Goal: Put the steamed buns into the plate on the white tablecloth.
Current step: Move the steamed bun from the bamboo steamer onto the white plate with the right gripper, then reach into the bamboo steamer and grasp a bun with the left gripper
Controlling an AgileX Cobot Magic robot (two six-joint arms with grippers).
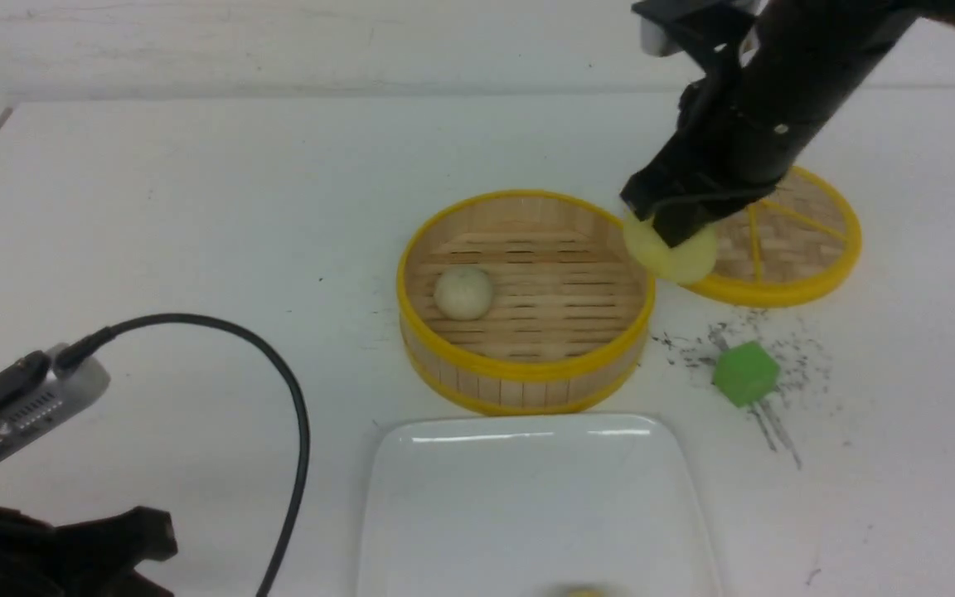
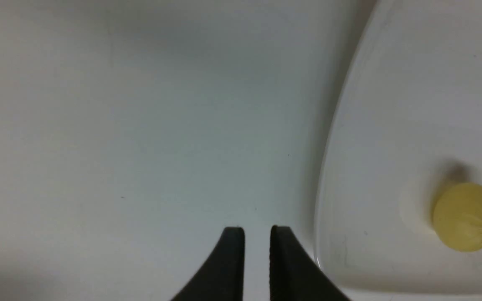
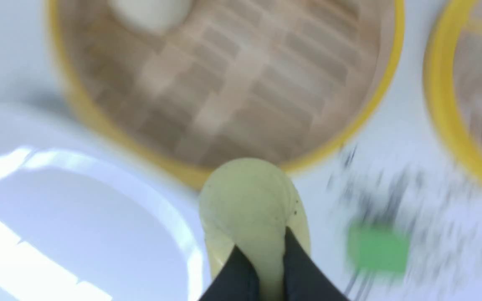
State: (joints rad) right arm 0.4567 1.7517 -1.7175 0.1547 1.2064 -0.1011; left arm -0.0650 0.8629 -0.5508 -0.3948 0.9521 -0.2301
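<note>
My right gripper [image 1: 668,228] is shut on a pale yellow bun [image 1: 675,253] and holds it in the air between the steamer's right rim and the lid; the right wrist view shows the bun [image 3: 249,200] squeezed between the gripper's [image 3: 262,251] fingers. A cream bun [image 1: 462,292] lies in the bamboo steamer [image 1: 527,371]. Another yellow bun [image 2: 466,216] lies on the white plate [image 2: 349,167]; its top edge shows at the near rim [image 1: 585,591] of the plate [image 1: 527,423]. My left gripper [image 2: 257,234] is part open and empty, over the white tablecloth [image 1: 196,207] beside the plate's left edge.
The round woven lid [image 1: 784,240] lies right of the steamer, partly behind the right arm. A green cube [image 1: 745,373] sits on scribble marks right of the steamer. A black cable [image 1: 295,414] loops from the left arm across the tablecloth.
</note>
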